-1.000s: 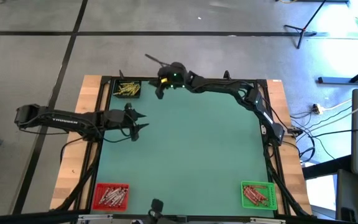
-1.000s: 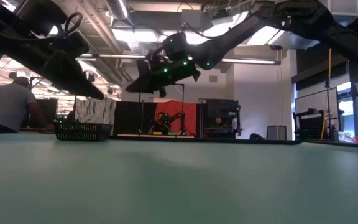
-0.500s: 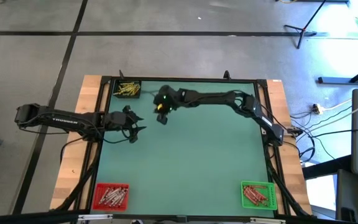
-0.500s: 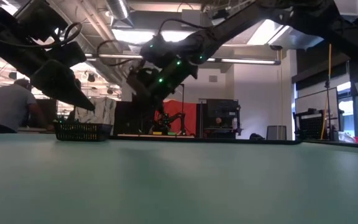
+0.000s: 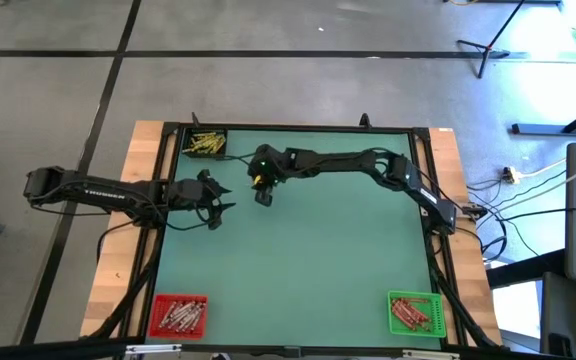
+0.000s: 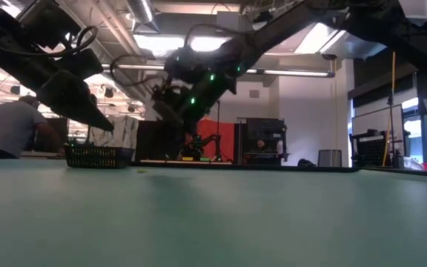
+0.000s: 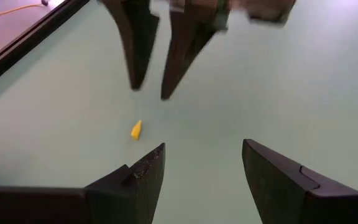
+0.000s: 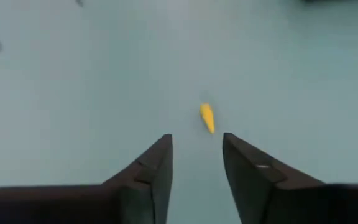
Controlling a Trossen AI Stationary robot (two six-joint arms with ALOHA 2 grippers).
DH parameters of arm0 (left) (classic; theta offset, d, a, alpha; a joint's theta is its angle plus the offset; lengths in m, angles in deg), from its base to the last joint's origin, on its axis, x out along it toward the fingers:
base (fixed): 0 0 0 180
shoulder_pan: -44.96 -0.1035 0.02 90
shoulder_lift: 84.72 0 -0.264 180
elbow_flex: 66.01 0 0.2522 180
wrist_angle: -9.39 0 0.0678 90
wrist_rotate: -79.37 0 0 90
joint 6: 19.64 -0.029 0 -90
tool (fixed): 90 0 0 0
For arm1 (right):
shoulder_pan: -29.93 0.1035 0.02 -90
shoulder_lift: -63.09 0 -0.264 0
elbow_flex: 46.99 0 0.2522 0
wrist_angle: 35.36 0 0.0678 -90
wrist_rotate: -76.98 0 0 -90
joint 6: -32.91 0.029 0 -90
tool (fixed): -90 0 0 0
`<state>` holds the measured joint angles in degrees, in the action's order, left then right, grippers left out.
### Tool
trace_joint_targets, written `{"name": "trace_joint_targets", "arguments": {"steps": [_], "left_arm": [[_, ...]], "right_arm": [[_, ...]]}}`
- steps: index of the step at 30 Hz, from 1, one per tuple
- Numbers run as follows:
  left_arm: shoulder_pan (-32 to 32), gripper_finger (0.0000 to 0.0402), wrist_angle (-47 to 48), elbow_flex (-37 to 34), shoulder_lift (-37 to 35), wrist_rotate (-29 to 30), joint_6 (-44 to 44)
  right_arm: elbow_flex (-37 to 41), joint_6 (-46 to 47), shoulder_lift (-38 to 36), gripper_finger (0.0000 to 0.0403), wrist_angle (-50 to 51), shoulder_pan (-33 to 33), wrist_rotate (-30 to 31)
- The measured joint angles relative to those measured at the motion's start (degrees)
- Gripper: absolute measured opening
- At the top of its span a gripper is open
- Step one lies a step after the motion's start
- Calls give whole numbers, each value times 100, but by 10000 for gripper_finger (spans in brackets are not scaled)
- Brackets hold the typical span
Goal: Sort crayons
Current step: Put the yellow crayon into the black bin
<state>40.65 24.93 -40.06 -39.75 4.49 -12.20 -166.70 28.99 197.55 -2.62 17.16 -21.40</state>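
One yellow crayon (image 8: 207,117) lies flat on the green mat (image 5: 308,250), also seen as a small stub in the left wrist view (image 7: 135,129). My right gripper (image 8: 196,140) hovers open just short of it, fingers slanting down, and touches nothing; it stands at the mat's far left-centre (image 5: 264,197). My left gripper (image 5: 222,201) waits open close by to the left, facing the right gripper's fingers (image 7: 149,92). More yellow crayons fill the black bin (image 5: 205,143) at the far left corner.
A red bin (image 5: 179,313) with reddish crayons stands at the near left corner and a green bin (image 5: 412,312) with crayons at the near right. A black frame (image 5: 298,127) borders the mat. A person (image 6: 6,130) sits beyond the table.
My right gripper has swung from the far edge beside the black bin toward the near edge, sinking and tipping its fingers downward. A yellow crayon now lies on the mat below it, where none showed before. My left gripper's tip has dipped slightly.
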Motion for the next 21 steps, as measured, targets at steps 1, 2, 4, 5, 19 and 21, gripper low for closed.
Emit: {"name": "trace_joint_targets", "arguments": {"steps": [1, 2, 4, 5, 19, 21], "left_arm": [[0, 198, -17, 0, 2, 0, 0], [0, 198, -33, -2, 2, 0, 0], [0, 198, -163, -2, 32, 0, -4], [0, 198, -205, -2, 45, 0, -12], [-1446, 196, -264, 1098, 1857, -1343, -1222], [-1678, 195, 116, 1402, 2286, -1626, -1382]], "right_arm": [[-1, -112, -109, 142, 45, 33, 4], [-2, -232, -268, 144, 246, 79, 41], [-20, -469, -599, 144, 650, 198, 140], [-24, -578, -751, 142, 852, 243, 142], [4528, -302, -3367, 113, -1716, 538, 218], [5144, -234, -3632, 113, -2576, 641, 216]]}}
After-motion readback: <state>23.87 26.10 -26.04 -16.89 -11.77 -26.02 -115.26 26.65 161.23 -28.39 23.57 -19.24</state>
